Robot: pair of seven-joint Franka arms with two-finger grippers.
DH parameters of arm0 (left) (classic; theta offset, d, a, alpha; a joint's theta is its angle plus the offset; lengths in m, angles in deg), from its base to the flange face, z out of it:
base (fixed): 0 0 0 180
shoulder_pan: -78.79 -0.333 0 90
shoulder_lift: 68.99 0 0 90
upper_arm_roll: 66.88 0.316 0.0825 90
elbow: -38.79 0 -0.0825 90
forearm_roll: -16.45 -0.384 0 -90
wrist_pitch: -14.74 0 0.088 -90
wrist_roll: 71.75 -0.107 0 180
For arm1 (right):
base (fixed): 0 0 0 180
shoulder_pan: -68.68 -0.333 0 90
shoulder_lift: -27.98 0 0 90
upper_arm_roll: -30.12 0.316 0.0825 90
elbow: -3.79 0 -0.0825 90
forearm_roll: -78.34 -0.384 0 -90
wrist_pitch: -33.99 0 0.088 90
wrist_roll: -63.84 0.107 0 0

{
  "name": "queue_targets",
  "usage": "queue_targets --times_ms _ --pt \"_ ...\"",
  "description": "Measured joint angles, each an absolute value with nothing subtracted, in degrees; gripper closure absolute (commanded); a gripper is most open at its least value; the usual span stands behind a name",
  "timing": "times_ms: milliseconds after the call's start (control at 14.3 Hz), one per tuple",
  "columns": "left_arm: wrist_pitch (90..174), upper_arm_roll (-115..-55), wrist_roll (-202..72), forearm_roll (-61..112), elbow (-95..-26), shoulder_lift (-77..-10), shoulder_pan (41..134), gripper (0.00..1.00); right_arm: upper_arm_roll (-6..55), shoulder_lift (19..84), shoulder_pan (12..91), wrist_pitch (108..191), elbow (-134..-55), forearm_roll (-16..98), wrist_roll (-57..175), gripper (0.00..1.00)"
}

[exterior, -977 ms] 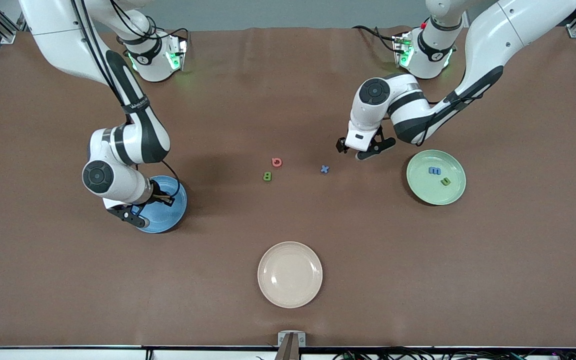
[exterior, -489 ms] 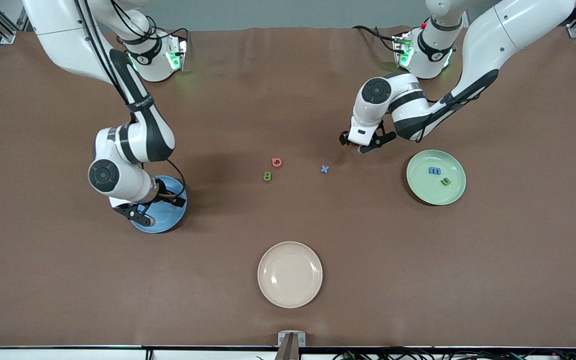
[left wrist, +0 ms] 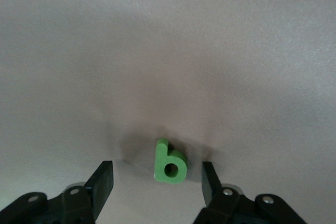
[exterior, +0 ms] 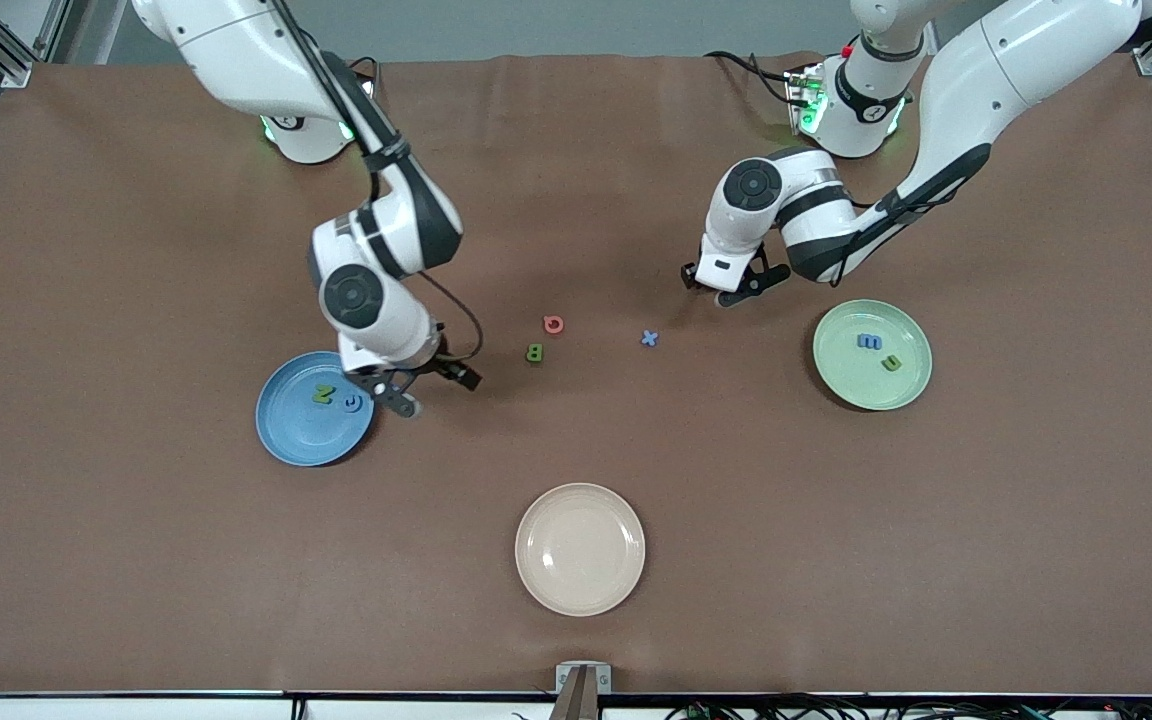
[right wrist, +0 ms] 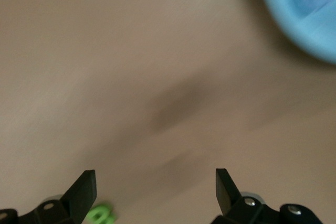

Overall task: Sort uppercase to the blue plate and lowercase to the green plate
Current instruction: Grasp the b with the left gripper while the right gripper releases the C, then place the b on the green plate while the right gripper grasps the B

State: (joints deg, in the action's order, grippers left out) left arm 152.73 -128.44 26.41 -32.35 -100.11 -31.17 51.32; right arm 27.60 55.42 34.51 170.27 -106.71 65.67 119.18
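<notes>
Landmark: beige plate [exterior: 580, 549], nearest the front camera at mid-table. Blue plate [exterior: 314, 422] sits farther from the camera than it, toward the right arm's end; green N [exterior: 323, 394] and blue G [exterior: 352, 402] lie in it. Green plate [exterior: 872, 354] sits farther than it too, toward the left arm's end, holding blue m [exterior: 869, 342] and olive u [exterior: 892, 363]. Farther from the camera than the beige plate, on bare table: green B [exterior: 535, 352], red Q [exterior: 554, 324], blue x [exterior: 649, 338]. Right gripper [exterior: 418, 388] over the table just beside the blue plate's rim, fingers spread, empty. Left gripper [left wrist: 157, 177] low over the table between x and green plate, fingers apart either side of a green lowercase b [left wrist: 169, 162], not touching it.
</notes>
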Motion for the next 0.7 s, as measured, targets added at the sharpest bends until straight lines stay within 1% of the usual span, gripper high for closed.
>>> queue_targets --times_ms 140,209,279,419,698 --pt "153.3 -128.0 26.5 -32.3 -100.0 -31.2 52.1 0.42 27.6 57.3 31.9 173.8 -106.7 64.4 119.9 0.0" --pt "153.6 -128.0 26.5 -32.3 -100.0 -31.2 52.2 0.5 27.6 58.3 31.1 175.2 -106.7 64.3 119.8 0.0" --pt "153.9 -128.0 26.5 -32.3 -100.0 -31.2 52.2 0.57 27.6 59.3 30.2 176.2 -106.6 64.4 119.4 0.0" --pt "154.0 -128.0 26.5 -32.3 -99.9 -31.2 52.3 0.69 27.6 60.8 28.4 177.1 -105.9 64.4 117.5 0.0" --pt "153.3 -128.3 26.7 -32.2 -100.0 -31.5 52.1 0.76 27.5 62.9 24.4 177.2 -103.4 64.9 113.6 0.02"
